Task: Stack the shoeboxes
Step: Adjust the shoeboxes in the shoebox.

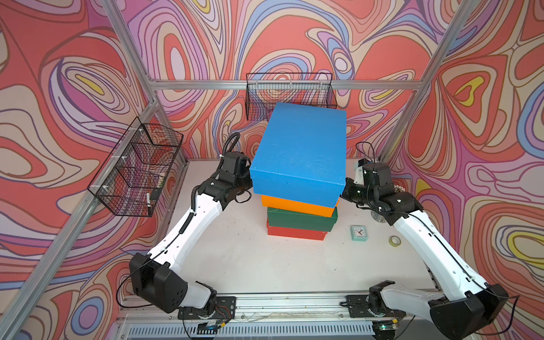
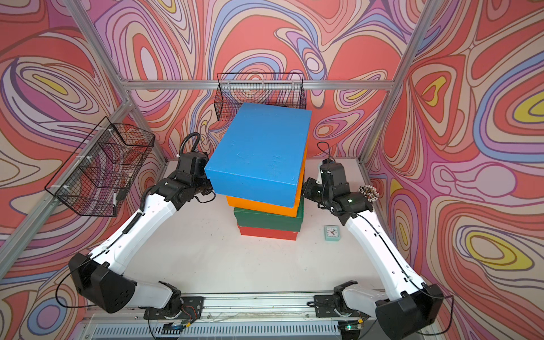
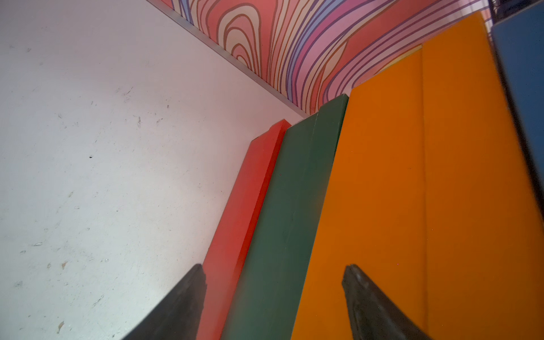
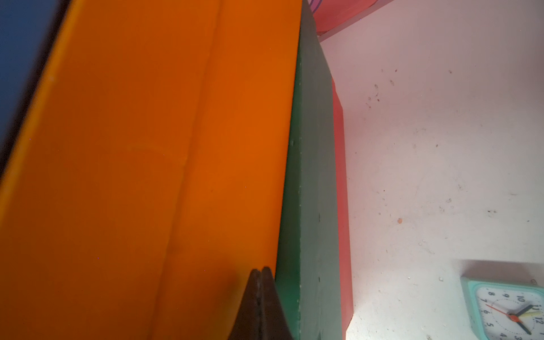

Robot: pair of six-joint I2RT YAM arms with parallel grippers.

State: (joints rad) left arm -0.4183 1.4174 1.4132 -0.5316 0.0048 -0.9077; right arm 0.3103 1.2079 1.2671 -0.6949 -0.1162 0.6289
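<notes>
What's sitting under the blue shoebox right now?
The orange shoebox lies directly under the blue shoebox, then the green shoebox, with the red shoebox lowest. Their tops are mostly covered; only side faces show.

**Stack hides the fingers from above**

In both top views the blue box (image 1: 297, 153) covers most of the orange box (image 1: 294, 206), green box (image 1: 300, 220) and red box (image 1: 294, 234). The left fingers (image 3: 179, 306) and right fingers (image 4: 253, 306) are hidden behind the stack there, and are blurred and edge-cropped in the wrist views. The clock (image 4: 506, 312) is cropped too.
</notes>
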